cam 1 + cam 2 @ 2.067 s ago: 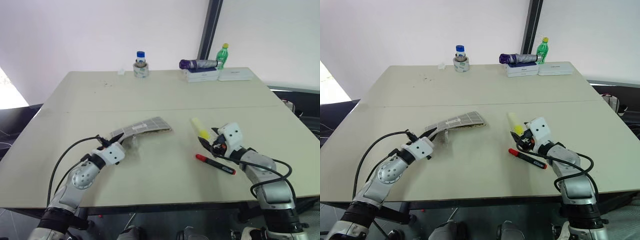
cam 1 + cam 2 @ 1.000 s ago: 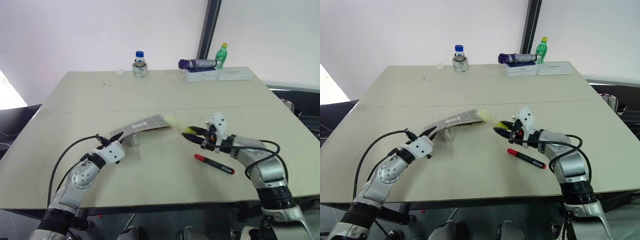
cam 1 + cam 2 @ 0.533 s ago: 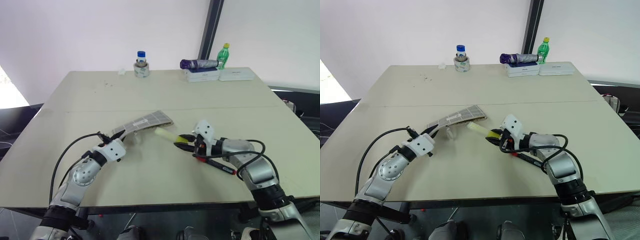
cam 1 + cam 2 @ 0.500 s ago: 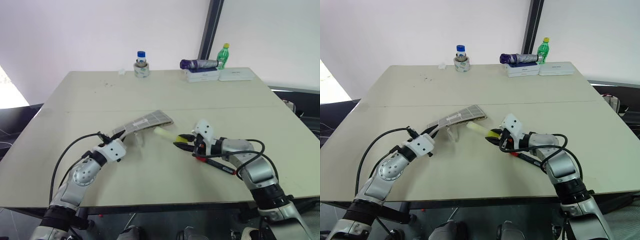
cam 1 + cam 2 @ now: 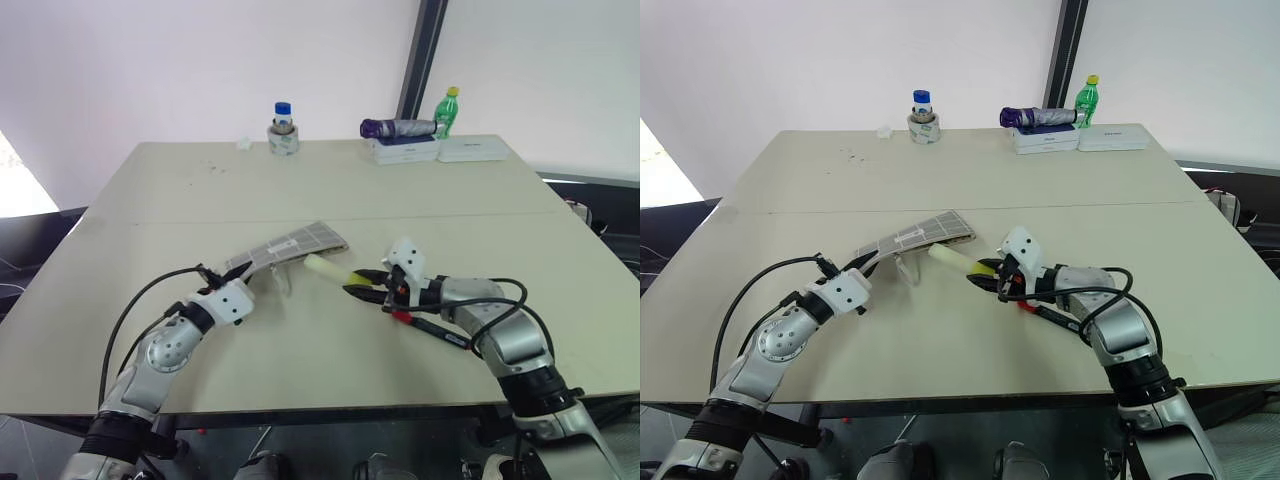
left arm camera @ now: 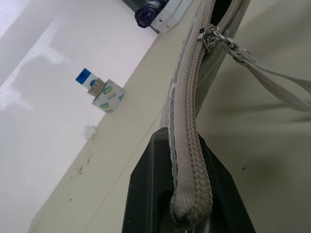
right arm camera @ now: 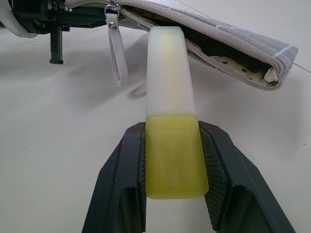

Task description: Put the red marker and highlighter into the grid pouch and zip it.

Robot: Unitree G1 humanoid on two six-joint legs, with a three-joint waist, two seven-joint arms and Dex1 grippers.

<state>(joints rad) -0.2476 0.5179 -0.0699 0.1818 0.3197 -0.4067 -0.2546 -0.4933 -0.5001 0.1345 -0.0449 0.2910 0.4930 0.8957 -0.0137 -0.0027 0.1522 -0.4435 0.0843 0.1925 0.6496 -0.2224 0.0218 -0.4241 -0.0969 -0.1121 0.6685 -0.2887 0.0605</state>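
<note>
While the left gripper (image 6: 187, 204) pinches the floppy grey grid-lined fabric pouch (image 5: 290, 245) by its edge, the right gripper (image 7: 172, 160) clamps the stiff, light stubby yellow highlighter (image 7: 171, 131) by its yellow end, probably slippery plastic.

Pouch lifted open, highlighter at its mouth, marker lying on the tabletop

The grey grid pouch (image 5: 923, 234) is raised by one end above the tabletop's middle, zip open. The yellow highlighter (image 7: 171, 114) is held off the surface, pale end pointing at the opening. The red marker (image 5: 432, 328) lies flat toward the near right edge.
</note>
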